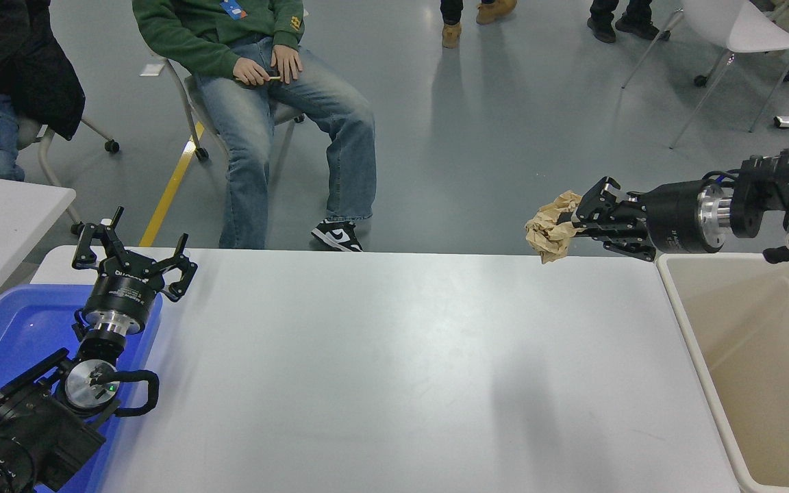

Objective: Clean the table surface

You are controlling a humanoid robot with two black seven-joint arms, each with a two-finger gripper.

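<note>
The table surface [381,370] is a wide white top that fills the lower picture. My right gripper [576,222] comes in from the right edge, held above the table's far right corner and pointing left. It is shut on a crumpled ball of brown paper [550,229], which hangs clear of the table. My left gripper [133,252] stays parked at the lower left over a blue tray, with its fingers spread open and nothing between them.
A beige bin [692,322] stands against the table's right end, just right of the held paper. A blue tray [4,335] lies under the left arm. A smaller white table [4,205] is at the left. A seated person's legs [340,164] are beyond the far edge.
</note>
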